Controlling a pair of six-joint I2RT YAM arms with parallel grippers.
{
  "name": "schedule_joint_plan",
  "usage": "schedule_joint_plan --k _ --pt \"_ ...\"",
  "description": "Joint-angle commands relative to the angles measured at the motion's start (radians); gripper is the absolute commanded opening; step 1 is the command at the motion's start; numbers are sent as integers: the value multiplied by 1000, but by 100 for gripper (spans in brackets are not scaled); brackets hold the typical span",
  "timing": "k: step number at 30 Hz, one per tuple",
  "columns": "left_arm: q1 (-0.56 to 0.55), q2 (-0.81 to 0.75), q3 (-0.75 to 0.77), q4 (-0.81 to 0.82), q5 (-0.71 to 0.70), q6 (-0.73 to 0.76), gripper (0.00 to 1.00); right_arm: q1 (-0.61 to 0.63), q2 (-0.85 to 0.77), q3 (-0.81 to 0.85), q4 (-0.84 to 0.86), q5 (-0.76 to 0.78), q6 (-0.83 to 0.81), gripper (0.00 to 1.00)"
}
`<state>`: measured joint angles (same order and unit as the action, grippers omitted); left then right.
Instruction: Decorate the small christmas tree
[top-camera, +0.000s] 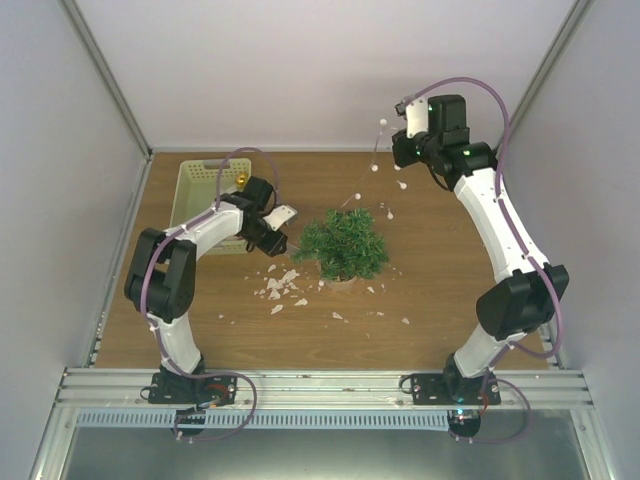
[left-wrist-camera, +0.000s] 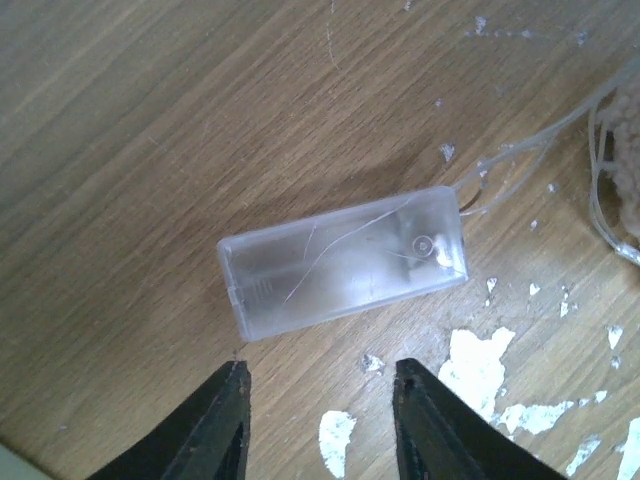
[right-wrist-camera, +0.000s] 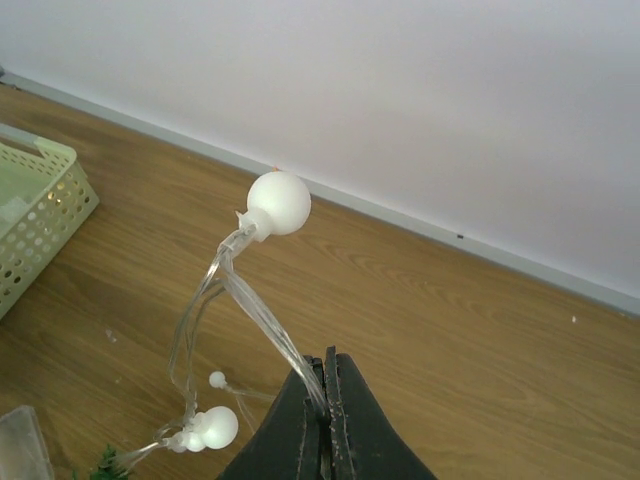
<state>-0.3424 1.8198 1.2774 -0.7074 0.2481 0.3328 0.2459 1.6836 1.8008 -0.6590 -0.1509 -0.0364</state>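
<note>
The small artificial Christmas tree (top-camera: 343, 243), bushy with dark green needle branches, stands upright in a brownish pot just right of the left pincer (top-camera: 278, 242).

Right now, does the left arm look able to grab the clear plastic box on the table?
Likely yes. The left gripper is open just short of the clear plastic box, lying flat on the table with nothing between; only thin wires trail from its far end.

Setting: robotics lab test cell. A wood-grain table (top-camera: 440, 290) is boxed in on three sides by plain white panels (top-camera: 330, 70) with metal corner posts. An aluminium extrusion rail (top-camera: 320, 385) runs along the near edge. Left arm (top-camera: 165, 280) and right arm (top-camera: 495, 220) are bolted there, purple cabling (top-camera: 505, 110) looped outside.
</note>
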Motion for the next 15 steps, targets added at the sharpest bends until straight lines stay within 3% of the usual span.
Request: schedule_joint_plan --k 1,8,15 --pt "-4 29 9 44 19 1 47 -4 -6 6 -46 57 15 0" --pt "-4 15 1 62 31 3 78 -4 -18 19 -97 140 64 0" --pt "-3 38 12 70 20 4 82 -6 -15 19 -166 187 105 0"
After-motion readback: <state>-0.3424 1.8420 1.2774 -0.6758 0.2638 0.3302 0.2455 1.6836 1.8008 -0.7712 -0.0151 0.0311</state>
